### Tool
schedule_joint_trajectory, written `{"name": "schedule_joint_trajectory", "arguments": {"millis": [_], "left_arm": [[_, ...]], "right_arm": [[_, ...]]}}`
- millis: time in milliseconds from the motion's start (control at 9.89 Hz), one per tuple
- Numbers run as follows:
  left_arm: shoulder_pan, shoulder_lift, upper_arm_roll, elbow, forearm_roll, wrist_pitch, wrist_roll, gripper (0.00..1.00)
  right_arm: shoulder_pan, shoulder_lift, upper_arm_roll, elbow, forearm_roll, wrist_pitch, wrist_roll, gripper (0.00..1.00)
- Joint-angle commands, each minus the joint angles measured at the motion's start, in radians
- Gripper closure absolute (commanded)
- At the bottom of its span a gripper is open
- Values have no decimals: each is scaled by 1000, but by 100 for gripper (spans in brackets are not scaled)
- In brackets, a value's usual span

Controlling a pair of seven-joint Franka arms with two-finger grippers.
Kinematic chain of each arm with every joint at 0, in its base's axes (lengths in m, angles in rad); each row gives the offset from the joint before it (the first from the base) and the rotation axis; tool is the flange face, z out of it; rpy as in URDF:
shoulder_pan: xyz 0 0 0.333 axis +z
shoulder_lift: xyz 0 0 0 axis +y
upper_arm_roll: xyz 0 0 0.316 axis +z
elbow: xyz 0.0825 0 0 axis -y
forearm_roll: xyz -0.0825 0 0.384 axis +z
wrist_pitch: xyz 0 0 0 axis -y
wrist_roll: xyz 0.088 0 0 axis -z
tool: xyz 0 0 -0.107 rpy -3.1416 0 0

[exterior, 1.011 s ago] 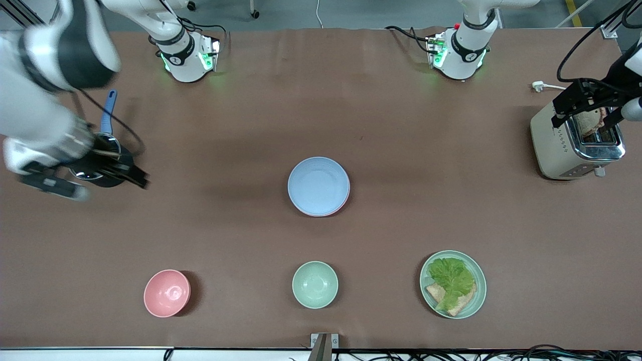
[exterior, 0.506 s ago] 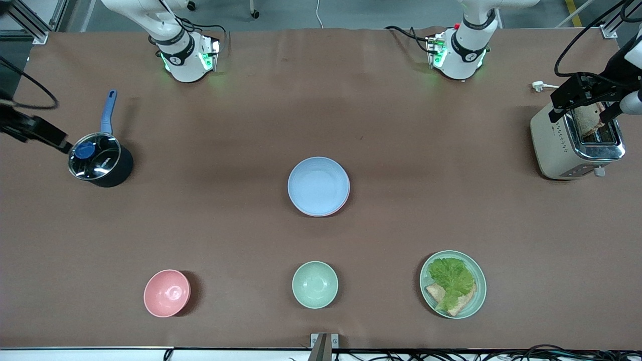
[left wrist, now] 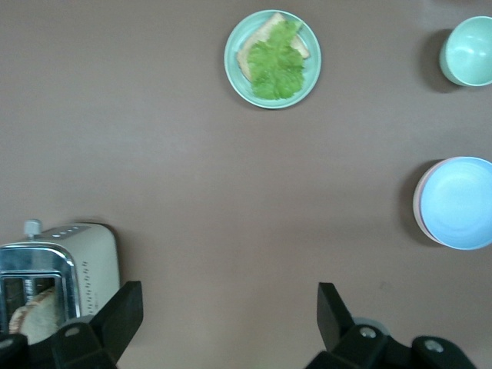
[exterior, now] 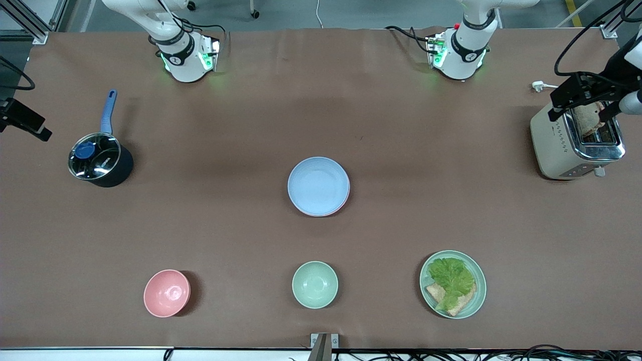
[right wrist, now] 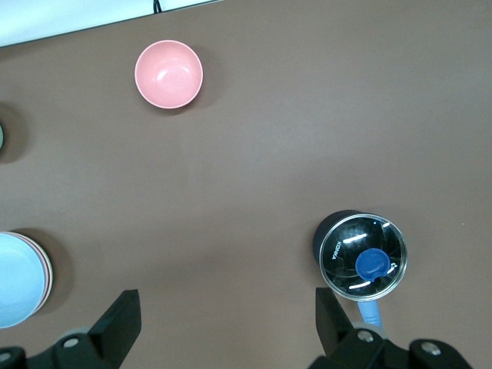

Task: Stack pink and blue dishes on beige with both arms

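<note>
The pale blue plate (exterior: pixel 318 185) lies at the table's middle, on top of the pink plate, of which only a thin rim (exterior: pixel 346 196) shows. The beige plate is hidden. The left wrist view shows the same stack, blue plate (left wrist: pixel 459 201) over pink rim (left wrist: pixel 417 206). So does the right wrist view, blue plate (right wrist: pixel 14 280) over pink rim (right wrist: pixel 48 270). My left gripper (left wrist: pixel 229 298) hangs open and empty over the toaster (exterior: pixel 577 143). At the right arm's end, beside the pot (exterior: pixel 98 161), my right gripper (right wrist: pixel 227 304) is up in the air, open and empty.
A pink bowl (exterior: pixel 167 293), a pale green bowl (exterior: pixel 315 284) and a green plate with lettuce and bread (exterior: pixel 453 284) line the table edge nearest the front camera. The lidded pot has a blue handle (exterior: pixel 108 111). Bread sits in the toaster's slot.
My right arm has swung from over the pot out to the table's end. The left gripper has shifted slightly over the toaster. The plates have not moved.
</note>
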Motion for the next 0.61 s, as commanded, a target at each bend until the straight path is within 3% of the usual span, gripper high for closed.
{"name": "schedule_joint_trajectory", "arguments": {"millis": [0, 506], "left_arm": [[13, -10, 4, -41, -32, -12, 10, 0], [9, -10, -4, -41, 31, -12, 13, 0]], "right_arm": [[-12, -7, 3, -6, -19, -4, -38, 0], [-12, -7, -3, -6, -17, -6, -37, 0]]}}
